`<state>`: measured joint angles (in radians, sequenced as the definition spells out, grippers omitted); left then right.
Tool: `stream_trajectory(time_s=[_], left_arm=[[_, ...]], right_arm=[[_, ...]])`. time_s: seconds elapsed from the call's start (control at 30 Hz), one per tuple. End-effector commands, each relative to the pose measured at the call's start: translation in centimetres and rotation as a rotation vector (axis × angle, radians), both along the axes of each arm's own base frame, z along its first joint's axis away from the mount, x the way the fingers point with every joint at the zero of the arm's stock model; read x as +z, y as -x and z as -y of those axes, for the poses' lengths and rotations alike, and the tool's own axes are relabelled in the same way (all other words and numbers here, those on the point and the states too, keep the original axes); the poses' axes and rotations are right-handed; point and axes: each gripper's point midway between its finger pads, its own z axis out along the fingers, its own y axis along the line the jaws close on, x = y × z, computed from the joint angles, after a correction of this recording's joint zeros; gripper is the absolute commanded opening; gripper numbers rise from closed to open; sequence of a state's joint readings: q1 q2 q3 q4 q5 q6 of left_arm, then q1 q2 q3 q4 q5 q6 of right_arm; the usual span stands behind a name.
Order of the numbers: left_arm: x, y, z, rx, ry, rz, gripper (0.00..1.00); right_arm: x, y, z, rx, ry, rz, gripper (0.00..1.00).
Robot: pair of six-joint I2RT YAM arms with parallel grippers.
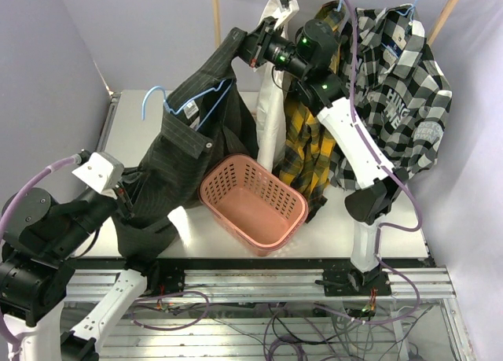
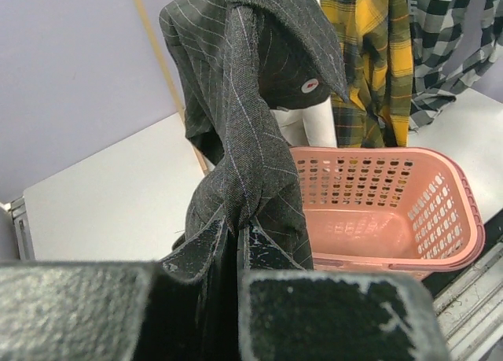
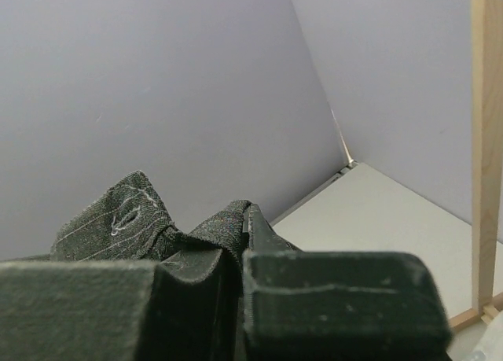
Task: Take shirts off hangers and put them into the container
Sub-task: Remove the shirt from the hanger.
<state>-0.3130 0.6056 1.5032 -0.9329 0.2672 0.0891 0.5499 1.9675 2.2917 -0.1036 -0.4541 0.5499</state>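
Both jaws pressed together on cloth. My right gripper [image 1: 242, 48] pinches the pinstriped shirt [image 1: 181, 152] at its upper end, high up by the rack pole [image 1: 215, 15]. My left gripper [image 2: 236, 239] pinches a lower fold, well above the table's [image 1: 134, 133] left side. The shirt hangs stretched between my two grips. A blue hanger [image 1: 182, 105] is caught in it, hook poking left. The basket [image 1: 222, 172] stands just beside the shirt, to its right. The white shirt [image 1: 271, 117], plaid shirt [image 1: 302, 145] and checked shirt [image 1: 401, 86] hang behind.

The pinstriped shirt [image 1: 177, 152] is dark, the basket [image 1: 271, 194] salmon-pink, the plaid shirt [image 1: 302, 152] yellow-and-black.
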Motion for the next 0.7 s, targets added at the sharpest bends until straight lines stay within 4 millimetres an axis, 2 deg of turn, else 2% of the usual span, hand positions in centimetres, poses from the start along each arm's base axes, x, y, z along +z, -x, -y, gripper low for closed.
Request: stream_trajectory(time_s=[0.0, 0.17, 0.23, 0.33, 0.47, 0.53, 0.57, 0.67], left_arm=[[1.5, 0.3, 1.3, -0.078, 0.015, 0.053, 0.07], [2.5, 0.9, 1.4, -0.096, 0.028, 0.078, 0.07], [2.9, 1.2, 1.6, -0.113, 0.032, 0.082, 0.07], [3.4, 1.7, 1.7, -0.127, 0.036, 0.088, 0.07], [3.5, 2.2, 1.6, -0.130, 0.036, 0.086, 0.07], [3.5, 2.3, 1.5, -0.124, 0.038, 0.086, 0.07], [3.5, 2.3, 1.4, -0.122, 0.039, 0.087, 0.07], [3.5, 2.2, 1.6, -0.129, 0.044, 0.087, 0.07]], right_arm=[[-0.1, 0.8, -0.7, 0.086, 0.010, 0.007, 0.00], [-1.5, 0.0, -0.6, 0.053, 0.052, -0.026, 0.00], [-3.3, -1.5, -0.9, 0.026, 0.069, -0.056, 0.00], [-3.6, -2.5, -0.5, 0.002, 0.059, -0.063, 0.00], [-3.1, -4.2, 1.0, -0.055, 0.029, -0.070, 0.00], [-3.0, -4.2, 0.9, -0.041, 0.007, -0.079, 0.00], [-2.9, -4.9, 1.8, -0.045, -0.003, -0.083, 0.00], [-3.6, -4.4, 1.2, 0.023, -0.005, -0.101, 0.00]])
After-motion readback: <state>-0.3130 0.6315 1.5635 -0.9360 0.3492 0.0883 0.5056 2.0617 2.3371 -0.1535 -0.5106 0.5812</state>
